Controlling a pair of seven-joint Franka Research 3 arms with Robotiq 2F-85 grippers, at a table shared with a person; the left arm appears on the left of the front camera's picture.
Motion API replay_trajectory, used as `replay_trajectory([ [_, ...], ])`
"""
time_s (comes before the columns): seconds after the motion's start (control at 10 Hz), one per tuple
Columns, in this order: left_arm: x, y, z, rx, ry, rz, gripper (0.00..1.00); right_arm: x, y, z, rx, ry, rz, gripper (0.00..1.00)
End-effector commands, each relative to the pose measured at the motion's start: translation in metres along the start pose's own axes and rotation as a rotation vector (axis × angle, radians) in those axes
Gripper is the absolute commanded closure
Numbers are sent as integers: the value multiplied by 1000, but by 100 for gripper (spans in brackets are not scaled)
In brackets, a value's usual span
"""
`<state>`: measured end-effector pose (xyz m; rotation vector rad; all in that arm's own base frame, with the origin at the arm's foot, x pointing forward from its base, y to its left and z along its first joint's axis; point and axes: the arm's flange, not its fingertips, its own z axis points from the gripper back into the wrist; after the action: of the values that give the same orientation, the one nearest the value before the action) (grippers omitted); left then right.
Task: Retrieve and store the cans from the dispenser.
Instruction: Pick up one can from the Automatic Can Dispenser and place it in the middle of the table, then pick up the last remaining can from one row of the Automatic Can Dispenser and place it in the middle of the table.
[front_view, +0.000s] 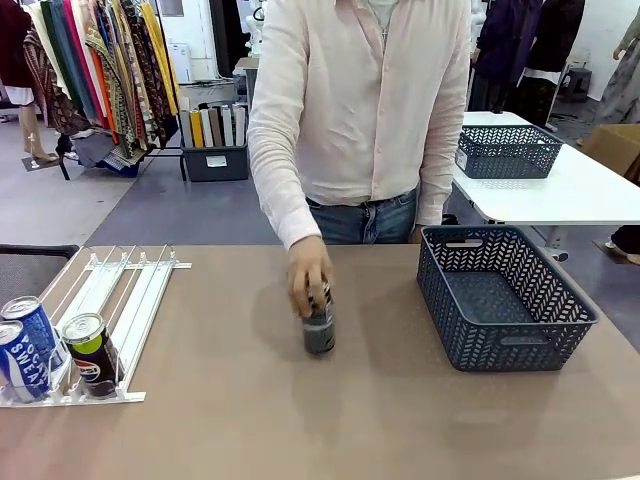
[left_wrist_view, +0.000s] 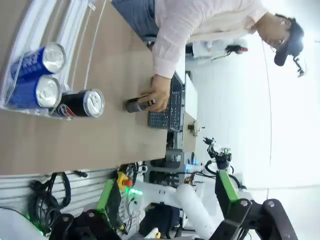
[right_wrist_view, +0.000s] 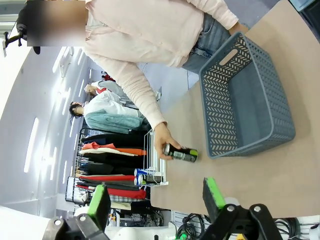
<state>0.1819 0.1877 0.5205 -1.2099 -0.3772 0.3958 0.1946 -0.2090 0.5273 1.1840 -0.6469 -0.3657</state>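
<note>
1. Your left hand (left_wrist_view: 166, 182) is spread wide, its green pads well apart and pinching nothing. It hangs back on your side of the surface (front_view: 250, 420).
2. Your right hand (right_wrist_view: 156, 196) is spread and empty too, also held back at the near edge. That leaves the middle of the surface free for the person.
3. At the centre of the front view, the person's hand (front_view: 308, 270) wraps the top of a dark can (front_view: 319, 328). The can stands upright on the surface, between rack and basket, probably so that either arm can reach it.
4. At 8 o'clock from that can the dispenser (front_view: 120, 300) lies flat. Two blue cans (front_view: 35, 325) and a black can (front_view: 90, 350) stand crowded at its near end. That is likely where the lanes feed them, and it suits your left arm.
5. At 3 o'clock, near the dark can, the basket (front_view: 500, 295) sits open and empty, most likely as the store.
6. The task looks barely begun. Wait for the person's hand to lift clear before you close on anything.
</note>
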Motion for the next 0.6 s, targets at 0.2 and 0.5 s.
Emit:
replay_trajectory([
  [0.2,-4,-6,-2,10,33,0,0,3,3,0,32,-9,26,0],
  [0.5,-4,-6,-2,10,33,0,0,3,3,0,32,-9,26,0],
])
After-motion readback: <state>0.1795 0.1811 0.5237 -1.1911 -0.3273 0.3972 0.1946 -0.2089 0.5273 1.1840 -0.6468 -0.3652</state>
